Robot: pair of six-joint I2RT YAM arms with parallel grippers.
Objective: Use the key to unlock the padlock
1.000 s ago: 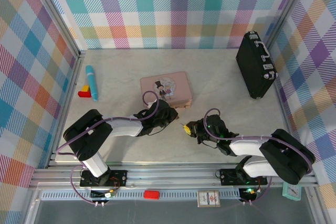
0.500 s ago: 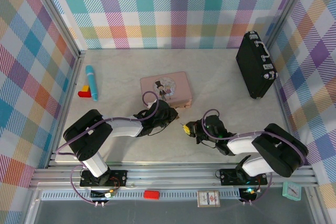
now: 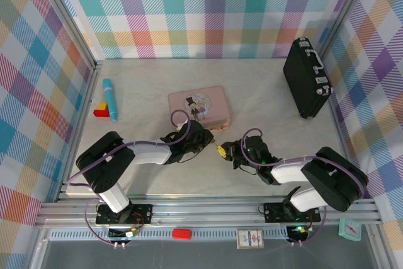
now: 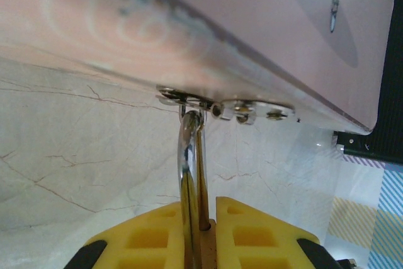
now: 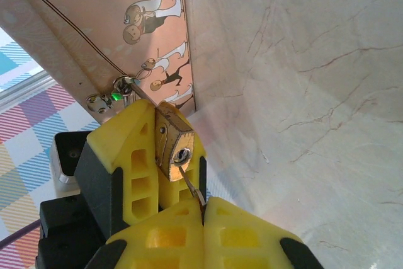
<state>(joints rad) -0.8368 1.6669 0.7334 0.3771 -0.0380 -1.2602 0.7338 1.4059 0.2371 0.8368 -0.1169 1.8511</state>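
The right gripper (image 5: 203, 209) is pressing its yellow fingers together on the key (image 5: 191, 182), and the key's thin blade is sitting with its tip at the keyhole of the padlock (image 5: 171, 143). The left gripper (image 4: 203, 215) is clamping its fingers on the padlock's brass body, gripping it edge-on. The silver shackle (image 4: 187, 149) is rising from between those fingers and hooking through the metal clasp (image 4: 220, 106) on the front edge of the pink tin (image 3: 198, 106). From above, both grippers are meeting just in front of the tin on the marble table (image 3: 271, 92), while a black case (image 3: 306, 79) is standing well apart at the far right and a blue cylinder (image 3: 110, 99) is lying far left
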